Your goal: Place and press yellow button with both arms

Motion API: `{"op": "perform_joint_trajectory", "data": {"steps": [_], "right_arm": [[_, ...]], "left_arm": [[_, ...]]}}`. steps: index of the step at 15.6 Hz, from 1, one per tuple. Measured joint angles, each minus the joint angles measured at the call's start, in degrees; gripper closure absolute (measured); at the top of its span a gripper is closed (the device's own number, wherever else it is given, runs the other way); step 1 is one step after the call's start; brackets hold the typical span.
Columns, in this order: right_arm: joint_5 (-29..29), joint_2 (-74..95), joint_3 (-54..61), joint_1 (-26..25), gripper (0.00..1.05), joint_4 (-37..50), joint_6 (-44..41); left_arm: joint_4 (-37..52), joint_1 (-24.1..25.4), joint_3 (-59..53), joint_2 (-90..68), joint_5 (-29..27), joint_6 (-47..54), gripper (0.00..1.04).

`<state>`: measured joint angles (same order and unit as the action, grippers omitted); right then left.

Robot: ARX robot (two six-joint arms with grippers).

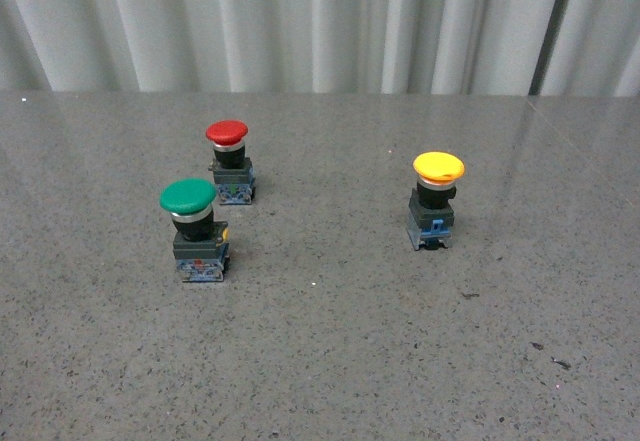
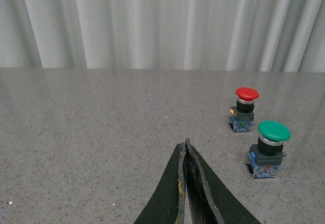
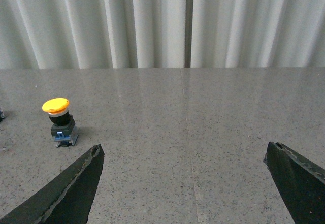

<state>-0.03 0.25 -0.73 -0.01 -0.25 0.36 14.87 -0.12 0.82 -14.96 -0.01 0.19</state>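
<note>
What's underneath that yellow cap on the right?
The cap tops the yellow button: below it a black body, then a blue-grey base standing on the grey table. The base's underside is covered.

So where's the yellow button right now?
In the front view the yellow button stands upright on the right half of the table, apart from the green button and red button on the left.

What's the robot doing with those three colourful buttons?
Nothing is being held yet. The yellow button stands alone on the grey table, toward the robot's right; the green button and red button stand together on its left. The left pincer is shut, the right pincer is wide open, and neither touches a button.
</note>
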Motion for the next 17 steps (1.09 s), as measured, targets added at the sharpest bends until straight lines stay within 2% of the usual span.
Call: {"op": "perform_joint_trajectory", "data": {"steps": [6,7,14,17], "right_arm": [[0.0,0.0,0.0,0.0,0.06,0.0,0.0],[0.0,0.0,0.0,0.0,0.06,0.0,0.0],[0.0,0.0,0.0,0.0,0.06,0.0,0.0],[0.0,0.0,0.0,0.0,0.06,0.0,0.0]], "left_arm": [[-5.4,0.0,0.0,5.4,0.0,0.0,1.03],[-14.3,0.0,0.0,11.1,0.2,0.0,1.03],[-15.1,0.0,0.0,14.4,0.0,-0.1,1.02],[-15.1,0.0,0.0,14.4,0.0,-0.1,0.69]]}}
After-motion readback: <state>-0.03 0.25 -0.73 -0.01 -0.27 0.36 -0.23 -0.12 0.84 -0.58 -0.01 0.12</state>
